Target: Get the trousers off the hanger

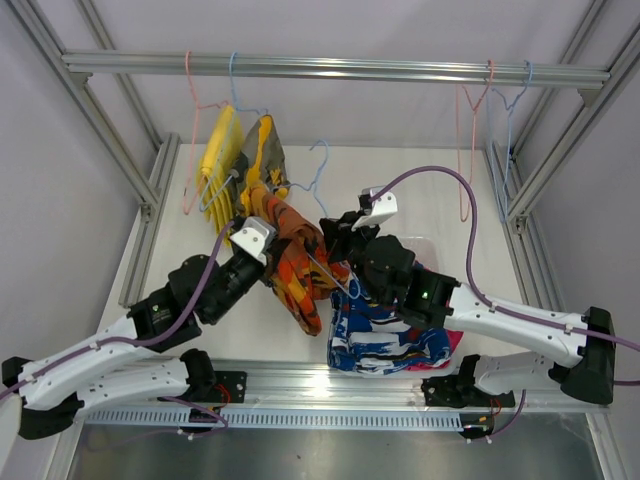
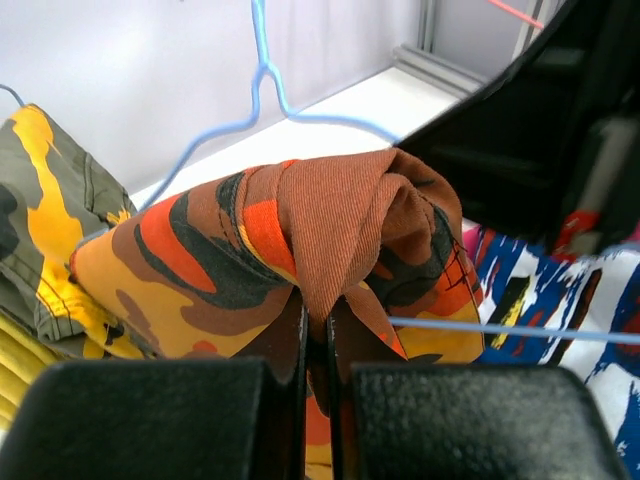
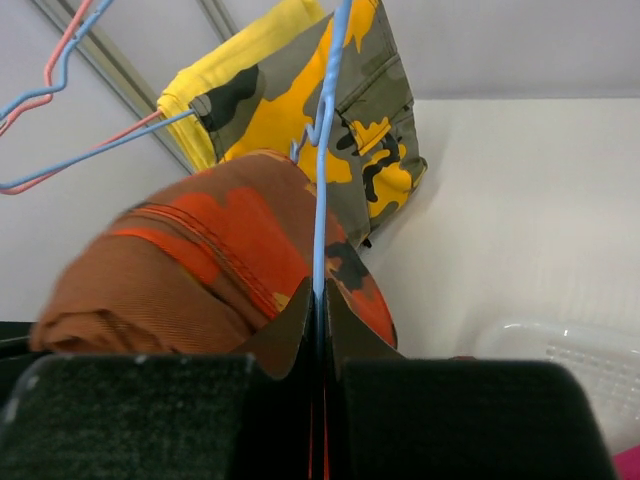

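right wrist | blue hanger point(image 3: 323, 200) crosses orange trousers point(image 3: 210, 250) | olive trousers point(image 3: 385, 150) behind

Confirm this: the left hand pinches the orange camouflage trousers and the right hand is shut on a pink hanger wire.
Wrong colour: the right wrist view shows the right hand shut on a blue hanger wire, not pink. The left hand does pinch the orange camouflage trousers.

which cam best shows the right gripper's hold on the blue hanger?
Right wrist: the blue hanger wire runs straight into the shut right gripper. Top external shows its hook, the grip lost against the orange camouflage trousers. Left wrist shows neck, both shoulders and one more wire only.
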You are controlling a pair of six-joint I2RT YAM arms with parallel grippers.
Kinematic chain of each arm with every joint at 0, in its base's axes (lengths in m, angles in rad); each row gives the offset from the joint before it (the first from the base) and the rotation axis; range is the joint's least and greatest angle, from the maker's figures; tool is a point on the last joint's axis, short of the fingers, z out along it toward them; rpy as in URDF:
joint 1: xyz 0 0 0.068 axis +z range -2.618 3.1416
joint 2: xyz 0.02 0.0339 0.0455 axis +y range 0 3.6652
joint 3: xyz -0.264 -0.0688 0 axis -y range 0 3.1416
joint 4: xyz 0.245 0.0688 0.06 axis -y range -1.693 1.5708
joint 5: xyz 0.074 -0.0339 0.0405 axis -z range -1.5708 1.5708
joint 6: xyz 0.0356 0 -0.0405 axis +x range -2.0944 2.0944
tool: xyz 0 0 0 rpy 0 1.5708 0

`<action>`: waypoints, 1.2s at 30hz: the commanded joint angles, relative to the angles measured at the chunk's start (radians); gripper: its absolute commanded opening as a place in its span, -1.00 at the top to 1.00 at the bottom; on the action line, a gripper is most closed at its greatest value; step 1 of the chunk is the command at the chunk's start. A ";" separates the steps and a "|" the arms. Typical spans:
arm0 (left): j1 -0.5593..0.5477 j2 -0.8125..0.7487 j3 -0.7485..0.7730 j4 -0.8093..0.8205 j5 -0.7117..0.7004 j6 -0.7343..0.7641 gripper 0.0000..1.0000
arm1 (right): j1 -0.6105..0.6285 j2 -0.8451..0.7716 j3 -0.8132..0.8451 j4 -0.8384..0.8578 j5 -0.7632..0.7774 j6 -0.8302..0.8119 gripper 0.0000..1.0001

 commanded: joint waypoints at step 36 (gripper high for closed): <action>-0.129 -0.055 0.584 -0.145 0.108 -0.068 0.99 | -0.133 -0.211 -0.260 -0.034 -0.005 0.154 1.00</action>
